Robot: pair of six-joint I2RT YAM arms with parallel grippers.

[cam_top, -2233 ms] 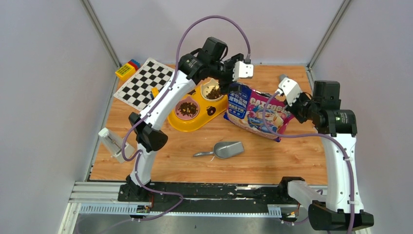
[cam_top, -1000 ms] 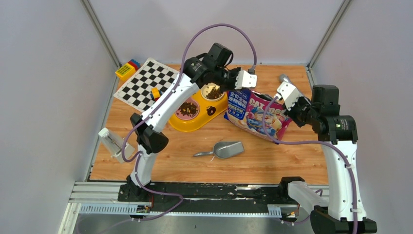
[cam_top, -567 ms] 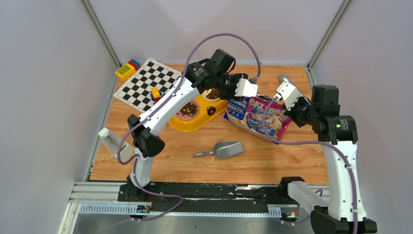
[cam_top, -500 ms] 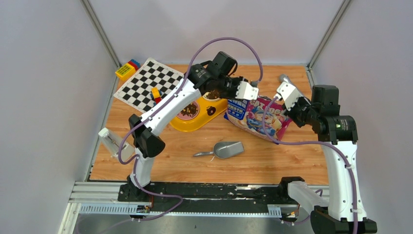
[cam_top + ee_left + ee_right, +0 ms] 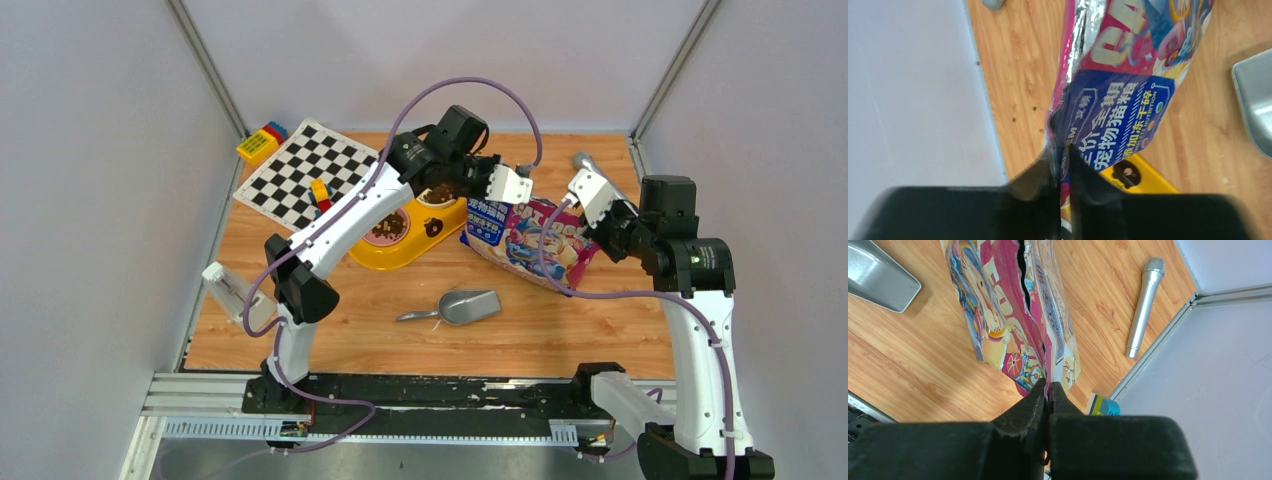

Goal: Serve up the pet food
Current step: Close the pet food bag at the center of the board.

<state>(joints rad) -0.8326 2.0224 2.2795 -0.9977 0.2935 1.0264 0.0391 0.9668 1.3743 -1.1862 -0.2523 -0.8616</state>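
Several coloured toy bricks [image 5: 262, 140] are sitting in the far-left corner of the wooden table [image 5: 560, 330], just beside a black-and-white chequered mat [image 5: 298, 170] that is carrying one more small brick [image 5: 320, 190] at its right edge; to the right of the mat a yellow double-bowl feeder [image 5: 400, 256] is lying flat, and the pet food [image 5: 385, 224] — small dark brown pellets — is resting in both of its bowls, the farther bowl being partly hidden by the left arm [image 5: 350, 205] arching over it; nearer the arm bases, well apart from the feeder, a grey scoop [image 5: 462, 306] is lying alone with its handle pointing left; the left gripper [image 5: 1062, 162] is pressing its fingers together on the left end of the top edge of a glossy blue-and-pink bag [image 5: 522, 238], the foil being squeezed flat between the black pads in the left wrist view; the bag is stretching between the two grippers just beside the feeder, its printed face turning toward the near edge and its mouth showing as a narrow dark slit in the right wrist view; whether pellets are lying inside it I cannot tell; the right gripper [image 5: 1047, 387] is pinching the opposite, right end of that same top edge, its fingers clamping tight on the crumpled film; a silver microphone [image 5: 1144, 305] is lying by the far-right wall — beyond the right gripper.
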